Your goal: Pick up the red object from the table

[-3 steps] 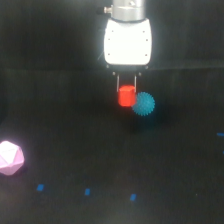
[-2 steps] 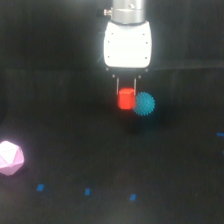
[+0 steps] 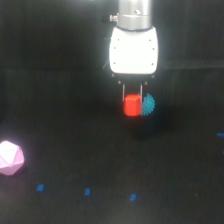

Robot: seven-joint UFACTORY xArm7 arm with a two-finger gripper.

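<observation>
The black table (image 3: pixel 60 100) carries a pink polyhedron (image 3: pixel 10 157) near its left edge. The gripper (image 3: pixel 132 96) is clamped on the red block (image 3: pixel 132 105), small, bright, faceted, now nearer the camera than before, half hiding the cyan spiky ball (image 3: pixel 149 104) behind it.

I can read no text, label, brand, number or sign anywhere in this view. My white housing (image 3: pixel 133 49) carries only a few small dark dots, which are not characters, and the small blue marks (image 3: pixel 87 191) on the table (image 3: pixel 60 100) are plain patches without letters or digits.
</observation>
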